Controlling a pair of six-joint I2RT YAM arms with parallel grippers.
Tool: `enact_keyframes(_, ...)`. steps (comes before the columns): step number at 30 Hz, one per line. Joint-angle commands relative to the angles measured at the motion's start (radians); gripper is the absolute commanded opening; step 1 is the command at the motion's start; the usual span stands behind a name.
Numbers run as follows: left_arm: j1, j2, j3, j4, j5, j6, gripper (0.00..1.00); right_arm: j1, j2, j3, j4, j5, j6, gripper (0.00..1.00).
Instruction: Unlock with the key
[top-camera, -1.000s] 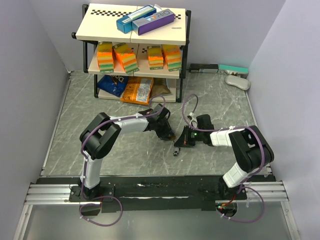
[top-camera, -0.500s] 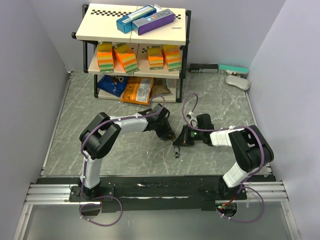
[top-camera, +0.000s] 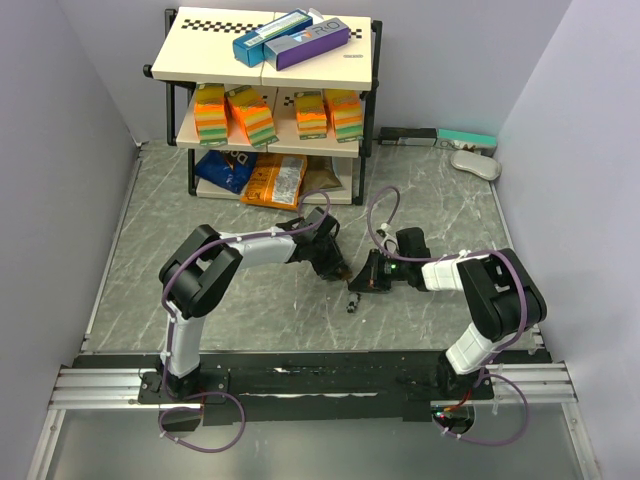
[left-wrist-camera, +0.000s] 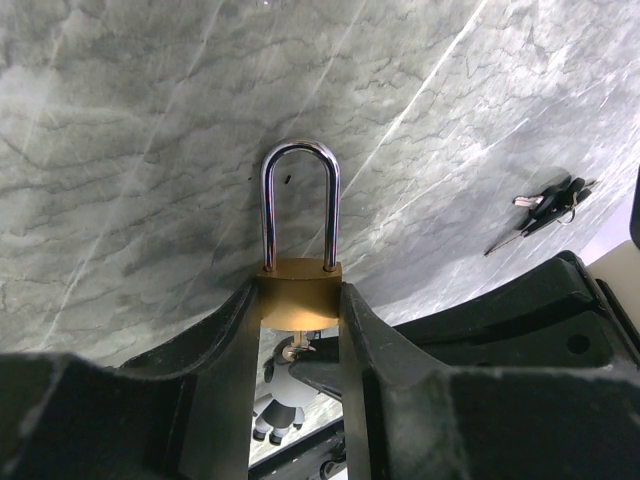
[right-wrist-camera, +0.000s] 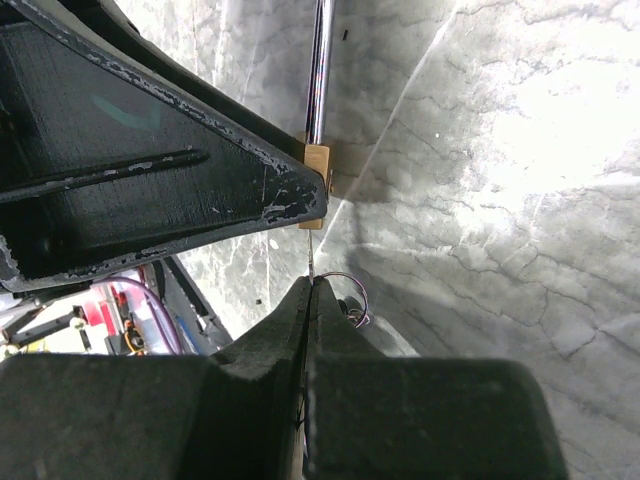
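Now the left gripper (left-wrist-camera: 300, 305) clamps the brass padlock (left-wrist-camera: 299, 276) by its body, while the right gripper (right-wrist-camera: 312, 290), pressed together on the key (right-wrist-camera: 311, 258), holds it at the padlock's base. Twisting off-axis could bend or dislodge the thin key.

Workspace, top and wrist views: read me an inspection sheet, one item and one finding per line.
Surface: grey marbled table.
Job's things: brass padlock, shackle closed; key at its underside.
Clutter: spare keys lying on the table near the arms.
Fingers: left fingers clamp the padlock body; right fingers shut on the key.
Cables: purple cables looped along both arms.
Surroundings: shelf rack with boxes, sponges and bags; small items by the back wall.
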Motion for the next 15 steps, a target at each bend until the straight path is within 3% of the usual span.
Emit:
enact_keyframes(1, 0.003, 0.013, -0.015, -0.007, 0.002, 0.024, 0.01, -0.011, 0.013, 0.000, 0.036, -0.005, -0.015, 0.00)
enact_keyframes(15, 0.003, -0.001, -0.047, 0.062, 0.043, 0.024, 0.01, -0.024, 0.048, 0.014, 0.124, -0.036, 0.031, 0.00)
